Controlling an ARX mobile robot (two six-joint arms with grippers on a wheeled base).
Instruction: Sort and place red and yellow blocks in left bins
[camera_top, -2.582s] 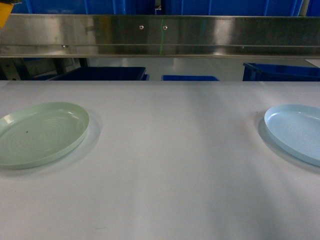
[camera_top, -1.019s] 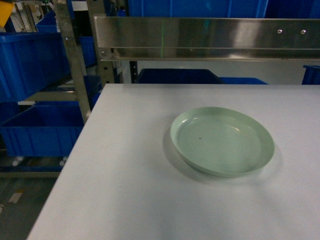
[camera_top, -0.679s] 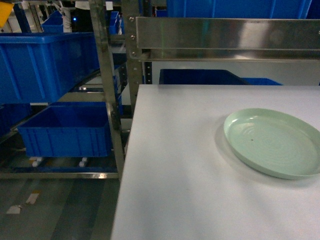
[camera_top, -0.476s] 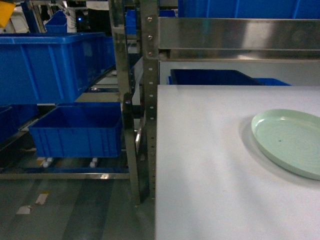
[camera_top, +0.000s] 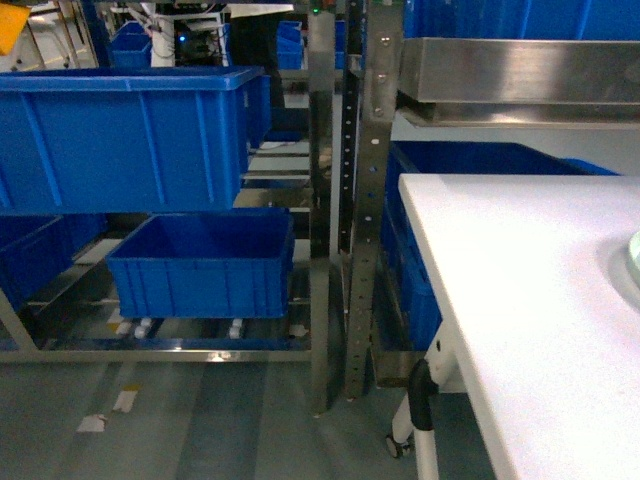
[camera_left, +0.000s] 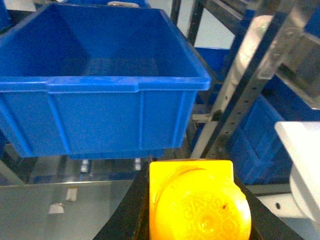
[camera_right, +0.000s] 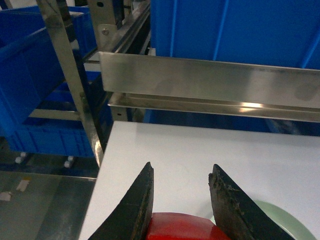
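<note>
My left gripper (camera_left: 191, 172) is shut on the yellow block (camera_left: 197, 200), whose round stud faces the camera. Beyond and below it hangs a deep blue bin (camera_left: 100, 85), which looks empty inside. In the head view two such bins sit on the rack at left, an upper one (camera_top: 120, 140) and a lower one (camera_top: 200, 265). My right gripper (camera_right: 180, 167) is over the white table, its fingers clamped on the red block (camera_right: 180, 226), only the top of which shows. Neither gripper shows in the head view.
Steel rack uprights (camera_top: 365, 200) stand between the bins and the white table (camera_top: 530, 300). A table leg with a caster (camera_top: 420, 410) sits at the corner. A pale green plate (camera_right: 280, 222) lies under the right gripper. A steel shelf rail (camera_right: 210, 75) runs behind the table.
The head view has swung left: both plates slid off to the right, and the rack with the blue bins and the floor came into view.
</note>
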